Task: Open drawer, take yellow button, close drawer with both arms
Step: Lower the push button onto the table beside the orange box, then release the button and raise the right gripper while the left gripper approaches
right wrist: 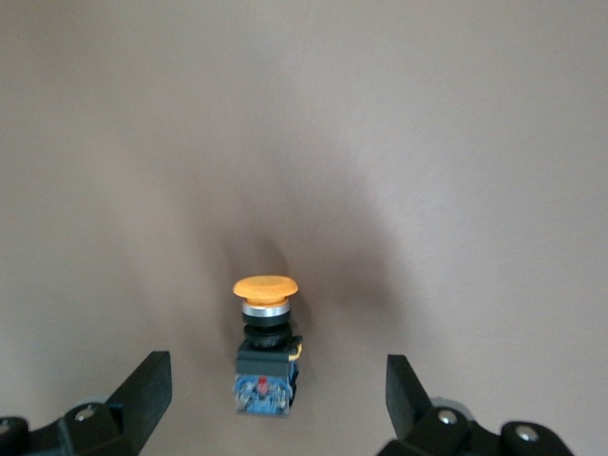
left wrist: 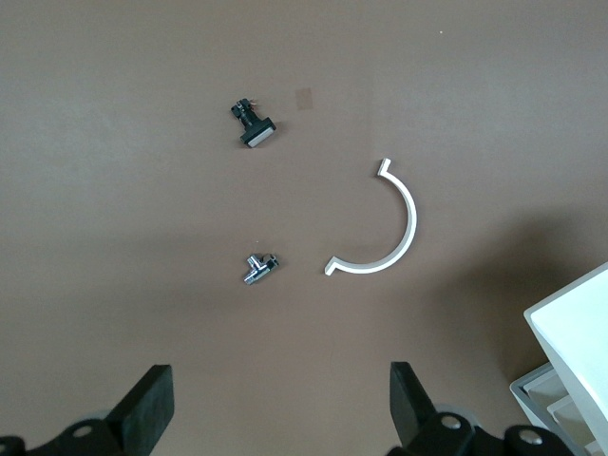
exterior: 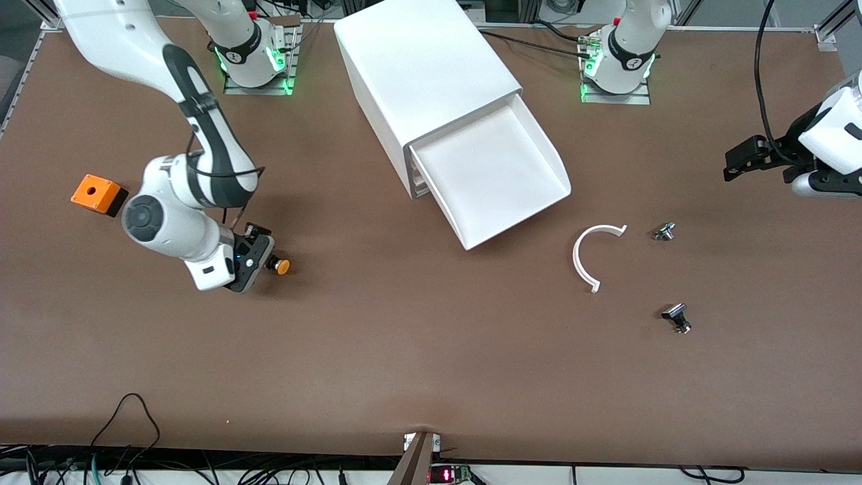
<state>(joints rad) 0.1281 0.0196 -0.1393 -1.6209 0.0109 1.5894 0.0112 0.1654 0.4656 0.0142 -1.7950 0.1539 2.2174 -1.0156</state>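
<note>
The drawer (exterior: 491, 168) is pulled far out of the white cabinet (exterior: 424, 67), and nothing shows inside it. The button (exterior: 281, 267), with an orange cap on a black body, lies on its side on the table toward the right arm's end. My right gripper (exterior: 261, 254) is well above it. In the right wrist view the button (right wrist: 265, 304) lies between the wide-open fingers of the right gripper (right wrist: 275, 372), touching neither. My left gripper (exterior: 741, 158) is open and empty above the table's edge at the left arm's end; it also shows in the left wrist view (left wrist: 280, 378).
An orange box with a hole (exterior: 98, 194) sits near the right arm's end. A white curved strip (exterior: 596, 256) and two small black-and-silver parts (exterior: 665, 232) (exterior: 677, 318) lie nearer the front camera than the drawer. They also show in the left wrist view: the strip (left wrist: 380, 233) and the parts (left wrist: 256, 128) (left wrist: 257, 269).
</note>
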